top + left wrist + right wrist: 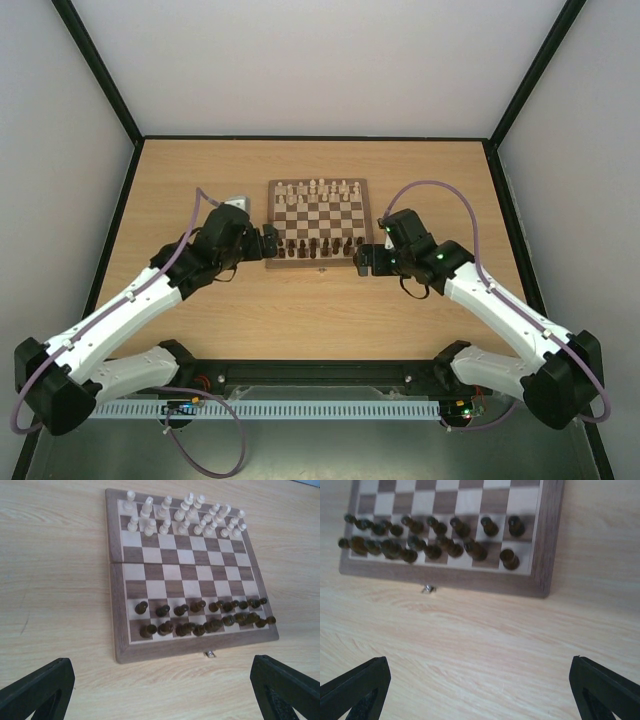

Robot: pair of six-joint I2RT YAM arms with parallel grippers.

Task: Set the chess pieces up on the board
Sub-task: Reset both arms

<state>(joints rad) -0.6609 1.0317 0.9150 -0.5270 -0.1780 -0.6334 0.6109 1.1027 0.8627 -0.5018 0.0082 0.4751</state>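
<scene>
The board (318,225) lies at the table's middle back. Cream chess pieces (318,191) stand in two rows on its far side and dark brown chess pieces (318,244) in two rows on its near side. They also show in the left wrist view, cream (185,517) and dark (205,617), and the dark ones in the right wrist view (427,537). My left gripper (268,243) is open and empty at the board's near left corner. My right gripper (362,258) is open and empty at the near right corner. In both wrist views the fingers (37,687) (605,687) stand wide apart over bare table.
A small metal clasp (210,653) sticks out of the board's near edge; it also shows in the right wrist view (427,588). Black frame posts edge the light wood table (320,310).
</scene>
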